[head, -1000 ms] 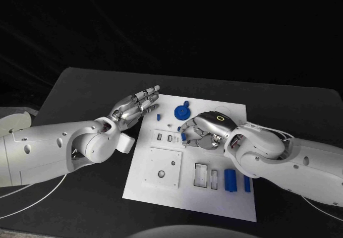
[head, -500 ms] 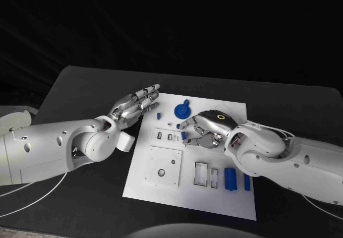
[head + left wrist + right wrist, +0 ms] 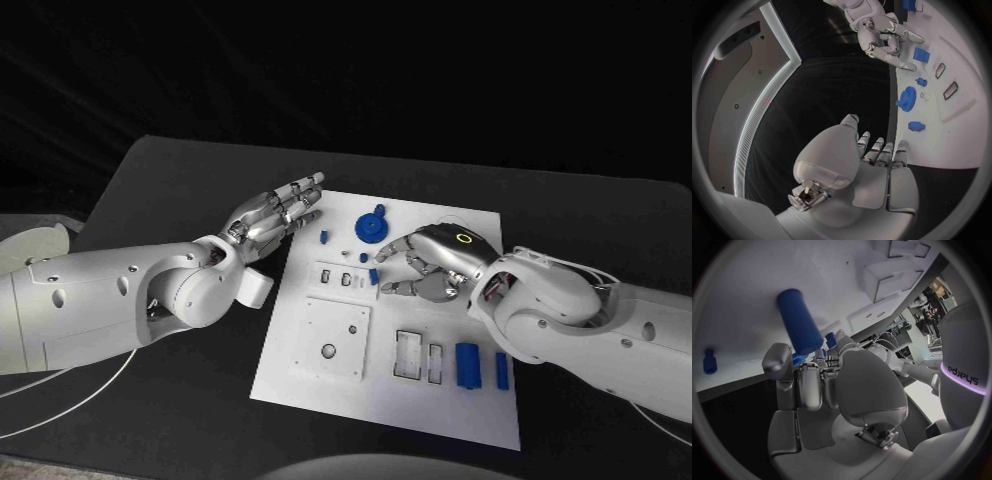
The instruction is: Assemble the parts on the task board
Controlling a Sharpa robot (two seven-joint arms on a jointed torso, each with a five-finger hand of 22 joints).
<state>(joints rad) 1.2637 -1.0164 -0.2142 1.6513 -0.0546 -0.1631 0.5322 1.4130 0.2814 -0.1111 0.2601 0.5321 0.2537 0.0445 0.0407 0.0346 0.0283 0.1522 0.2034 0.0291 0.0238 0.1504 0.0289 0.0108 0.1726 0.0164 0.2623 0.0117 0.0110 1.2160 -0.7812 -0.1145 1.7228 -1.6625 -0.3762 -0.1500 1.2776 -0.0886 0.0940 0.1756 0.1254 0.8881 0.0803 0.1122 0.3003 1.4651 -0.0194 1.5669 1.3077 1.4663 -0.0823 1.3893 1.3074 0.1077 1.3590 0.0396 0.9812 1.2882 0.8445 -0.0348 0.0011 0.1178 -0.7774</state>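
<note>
Reading "sharpa" mirrored on the robot's body in the right wrist view, the right hand (image 3: 811,375) holds nothing over the task board (image 3: 433,400); the head view shows the left hand (image 3: 274,215), fingers spread, beside the board above the desk (image 3: 173,180).

You had a matt black surface (image 3: 173,180), smooth and without sheen. The task board (image 3: 433,400) looked like matt white plastic, smooth, with clean-edged recesses. The blue gear (image 3: 375,226) and the blue cylinder (image 3: 467,364) appeared to be matt moulded plastic. Your left hand (image 3: 274,213) and right hand (image 3: 426,262) showed brushed silver, metal-like finger segments with a dull gleam. Both arms carried smooth white shells, faintly glossy, seemingly plastic.
</note>
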